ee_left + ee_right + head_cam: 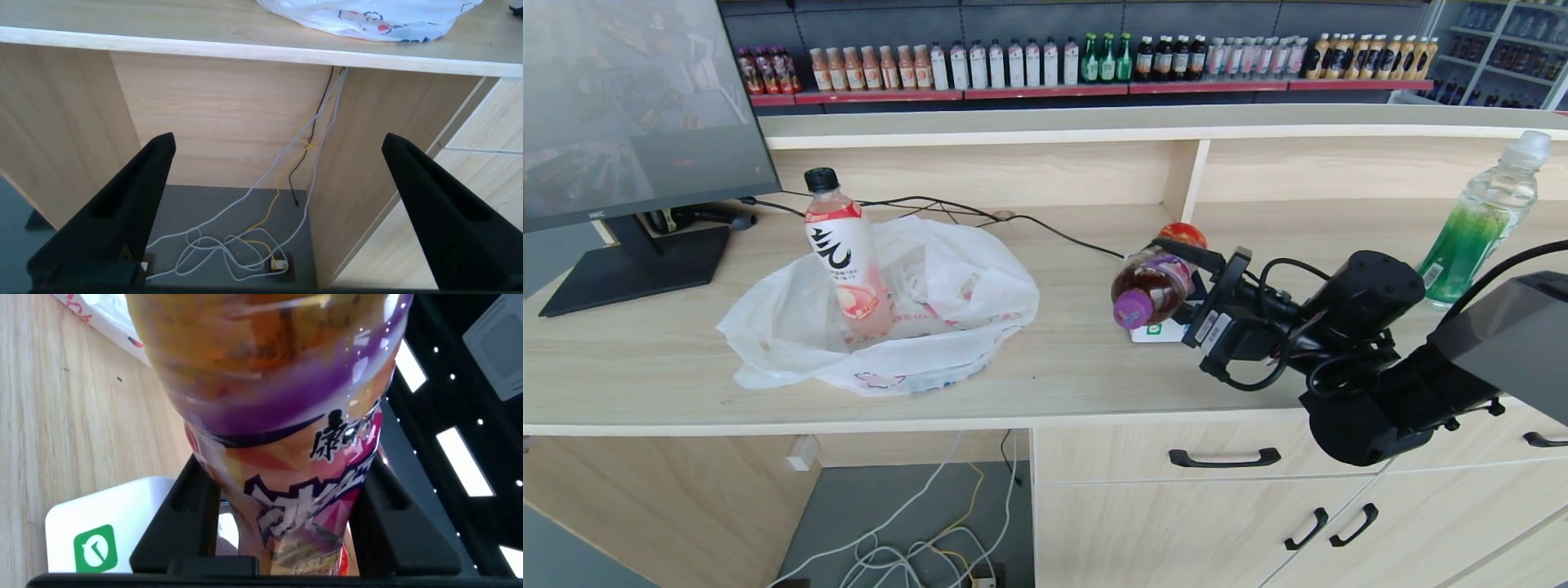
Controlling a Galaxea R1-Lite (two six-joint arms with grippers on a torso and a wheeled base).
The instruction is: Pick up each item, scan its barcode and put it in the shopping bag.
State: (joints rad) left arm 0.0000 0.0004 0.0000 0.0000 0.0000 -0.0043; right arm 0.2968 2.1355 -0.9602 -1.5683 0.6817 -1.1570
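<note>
Item: purple-capped clear plastic bottle of brown tea [1145, 287], sideways in your right gripper [1180, 282], clamped at its labelled body | likely heavy, slick, stiff; grip mid-body | white scanner pad [1158, 332] just beneath | white plastic shopping bag [964, 286] well beyond the cap | left gripper [278, 143] wide open, empty

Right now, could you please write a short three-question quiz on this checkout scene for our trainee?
1. True or false: the pink bottle stands upright inside the shopping bag.
2. What does the right gripper hold? A: the purple-capped bottle, lying sideways. B: the green bottle. C: nothing.
3. Fill in: the left gripper, in front of the counter, has its fingers ____.
Key: 1 true; 2 A; 3 open.
</note>
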